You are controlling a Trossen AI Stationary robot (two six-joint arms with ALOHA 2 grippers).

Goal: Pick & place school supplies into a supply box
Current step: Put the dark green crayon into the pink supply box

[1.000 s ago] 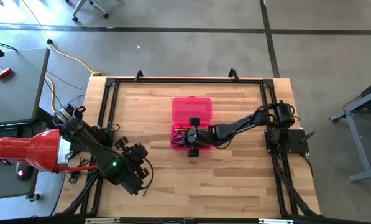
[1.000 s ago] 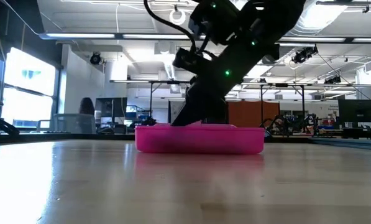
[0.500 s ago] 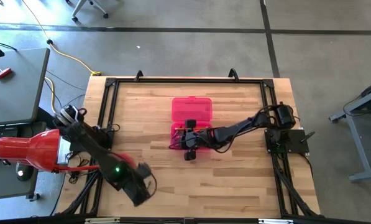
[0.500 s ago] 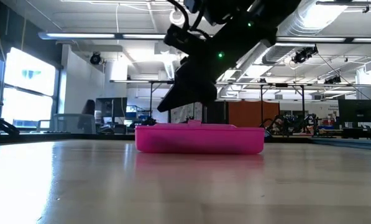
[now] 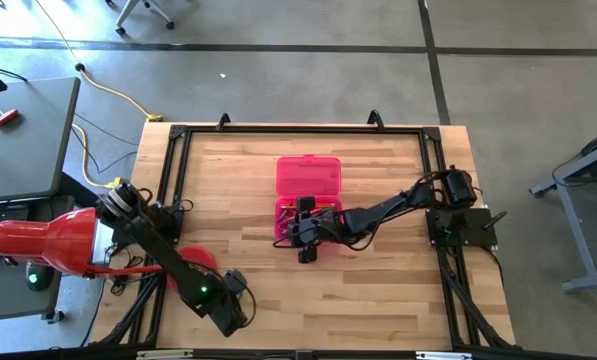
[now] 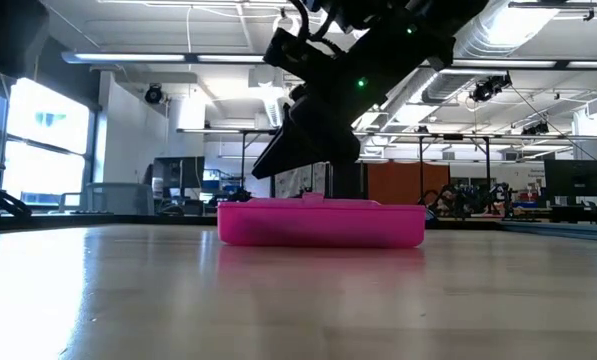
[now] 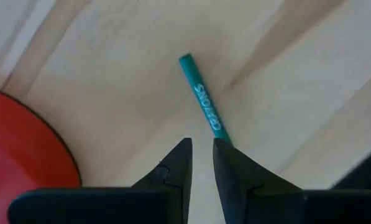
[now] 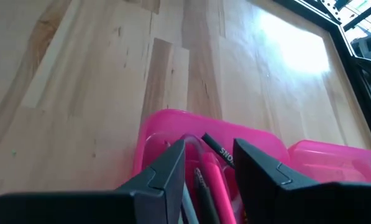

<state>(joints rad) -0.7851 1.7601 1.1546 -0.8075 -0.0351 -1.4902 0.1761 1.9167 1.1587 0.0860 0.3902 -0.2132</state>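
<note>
The pink supply box (image 5: 308, 178) lies open at the table's middle, lid flat on the far side; it also shows in the low view (image 6: 318, 224). Several pens (image 8: 205, 171) lie in its base (image 8: 163, 127). My right gripper (image 8: 209, 155) hangs open just above the base's left end (image 5: 290, 228). A teal pen with white lettering (image 7: 204, 102) lies flat on the wood near the left-near corner. My left gripper (image 7: 201, 144), its fingers a narrow gap apart, points down just short of that pen's nearer end (image 5: 236, 308). No scissors show.
A red round disc (image 5: 196, 264) lies on the table beside my left arm, close to the teal pen (image 7: 17, 149). Black frame rails (image 5: 168, 180) run along the table's edges. Bare wood lies between the box and the near edge.
My left arm has swung toward the table's near edge, uncovering the red disc. My right gripper has risen out of the pink box and shifted slightly toward the table's left. The box has stayed put.
</note>
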